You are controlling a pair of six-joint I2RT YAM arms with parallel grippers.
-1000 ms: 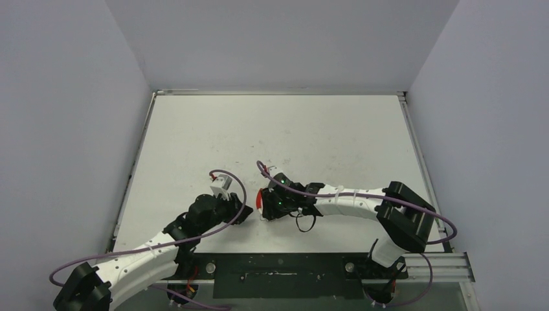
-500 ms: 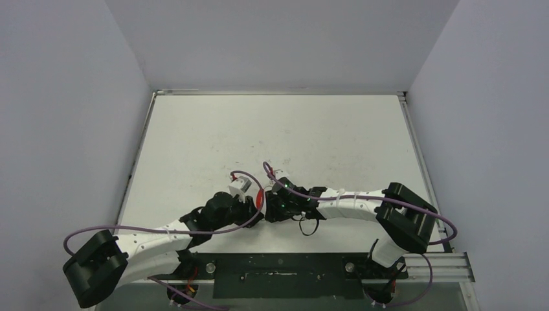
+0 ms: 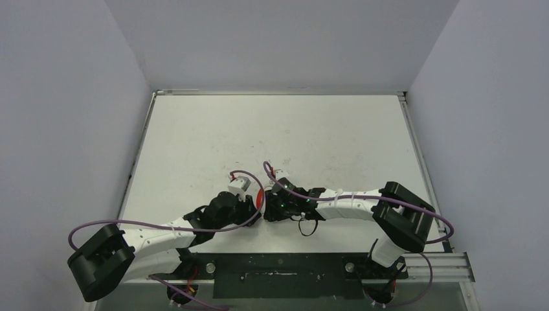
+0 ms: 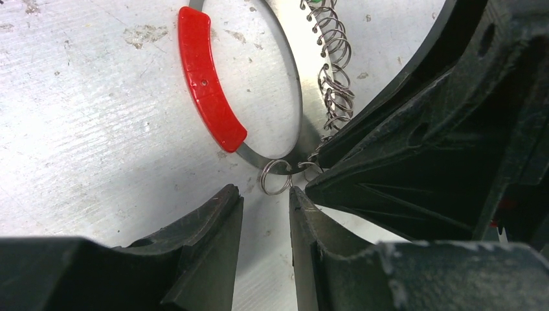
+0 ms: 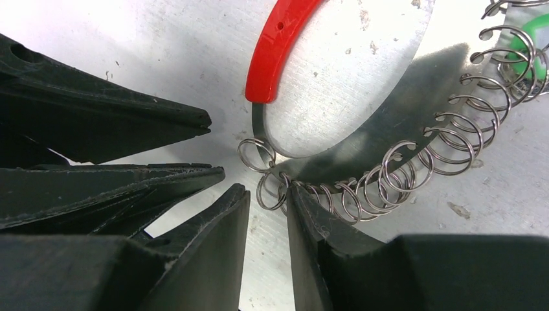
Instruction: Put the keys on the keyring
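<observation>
The keyring (image 4: 299,97) lies flat on the table: a thin metal band with a curved red segment (image 4: 206,78) and several small silver rings (image 4: 333,78) threaded on it. It also shows in the right wrist view (image 5: 259,126), and its red segment (image 3: 260,199) shows in the top view. A bit of the green tag (image 5: 527,40) shows behind the rings; the keys themselves cannot be made out. My left gripper (image 4: 264,193) is open by a narrow gap, with one small ring (image 4: 277,178) just ahead of its tips. My right gripper (image 5: 267,193) is open by a narrow gap at the band's ringed part, facing the left one tip to tip.
The two grippers (image 3: 259,210) meet near the table's front centre. The right arm's fingers (image 4: 414,129) fill the right of the left wrist view. Purple cables (image 3: 272,173) loop over both wrists. Grey walls stand on three sides of the table.
The left arm swung right until its gripper reached the keyring beside the right gripper. In the last half second both grippers barely moved.
</observation>
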